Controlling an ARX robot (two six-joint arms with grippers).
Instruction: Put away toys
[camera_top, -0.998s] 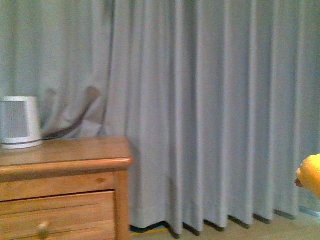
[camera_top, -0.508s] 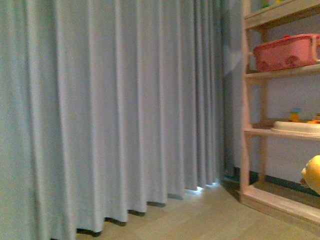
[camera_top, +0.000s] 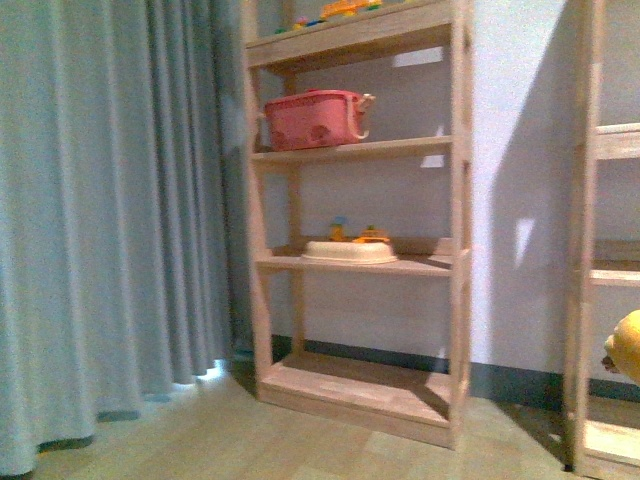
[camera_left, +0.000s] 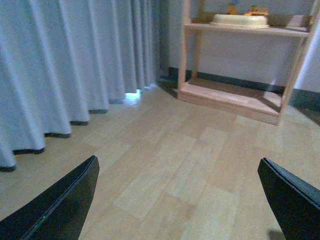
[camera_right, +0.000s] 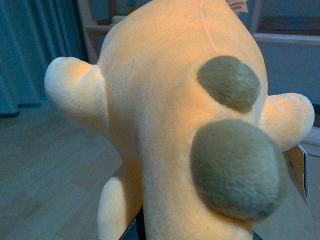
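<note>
Though barely in view, right gripper (camera_right: 194, 235) tight around the plush toy (camera_right: 165, 130); left gripper (camera_left: 177, 162) wide apart.

Nothing can be read in any of the views: no word, brand, number or sign. The soft orange-yellow plush toy (camera_right: 165, 125) with grey-brown spots carries a small white sewn-in label (camera_right: 236, 4). Its dark marks are too blurred to make out. A pale paper hang tag (camera_right: 298, 170) at the toy's side shows no legible print either.
</note>
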